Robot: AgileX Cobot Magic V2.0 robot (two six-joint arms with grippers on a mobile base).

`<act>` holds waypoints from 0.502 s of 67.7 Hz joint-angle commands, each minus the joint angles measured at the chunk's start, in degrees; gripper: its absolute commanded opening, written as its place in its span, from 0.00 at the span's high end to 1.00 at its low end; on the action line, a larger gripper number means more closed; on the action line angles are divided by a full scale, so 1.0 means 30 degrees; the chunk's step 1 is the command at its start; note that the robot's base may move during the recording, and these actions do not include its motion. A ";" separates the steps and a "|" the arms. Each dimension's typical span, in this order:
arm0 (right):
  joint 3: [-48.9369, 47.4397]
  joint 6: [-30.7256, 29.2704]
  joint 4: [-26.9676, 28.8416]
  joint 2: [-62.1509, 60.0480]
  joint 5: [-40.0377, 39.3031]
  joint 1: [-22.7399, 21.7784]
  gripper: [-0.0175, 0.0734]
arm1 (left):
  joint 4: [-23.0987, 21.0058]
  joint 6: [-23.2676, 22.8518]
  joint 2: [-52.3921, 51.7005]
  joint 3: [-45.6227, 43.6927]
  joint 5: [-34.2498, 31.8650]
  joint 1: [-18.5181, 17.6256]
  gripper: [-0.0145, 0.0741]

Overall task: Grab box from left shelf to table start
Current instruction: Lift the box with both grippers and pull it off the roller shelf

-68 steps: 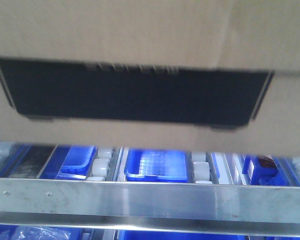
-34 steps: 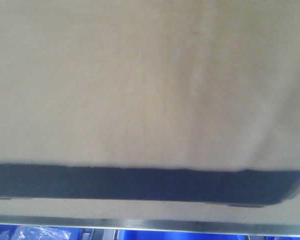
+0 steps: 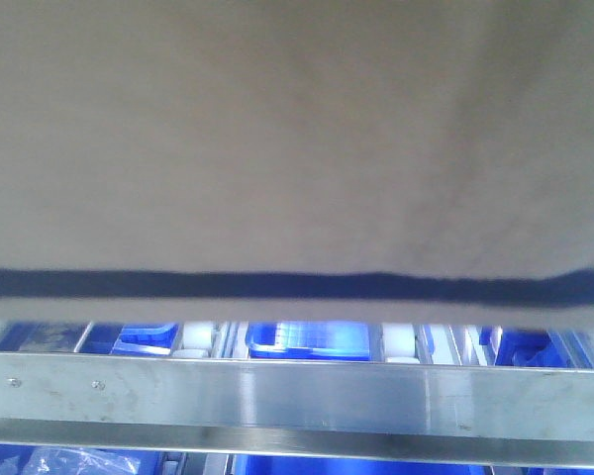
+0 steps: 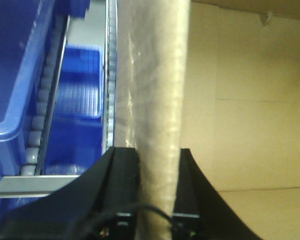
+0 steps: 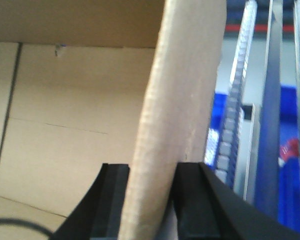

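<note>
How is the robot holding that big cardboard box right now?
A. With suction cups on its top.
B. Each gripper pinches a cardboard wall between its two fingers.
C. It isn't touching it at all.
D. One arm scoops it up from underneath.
B: in the two wrist views, the left gripper and the right gripper each clamp an upright wall of the box.
</note>
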 commanded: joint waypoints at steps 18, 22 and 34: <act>-0.0581 -0.0549 -0.0323 -0.0230 -0.3211 -0.0055 0.74 | -0.1277 -0.0356 -0.0470 -0.0706 -0.3505 -0.0150 0.94; -0.0581 -0.0549 -0.0323 -0.0230 -0.3211 -0.0055 0.74 | -0.1277 -0.0356 -0.0470 -0.0706 -0.3535 -0.0150 0.94; -0.0581 -0.0549 -0.0323 -0.0230 -0.3128 -0.0055 0.74 | -0.1277 -0.0356 -0.0470 -0.0706 -0.3496 -0.0150 0.94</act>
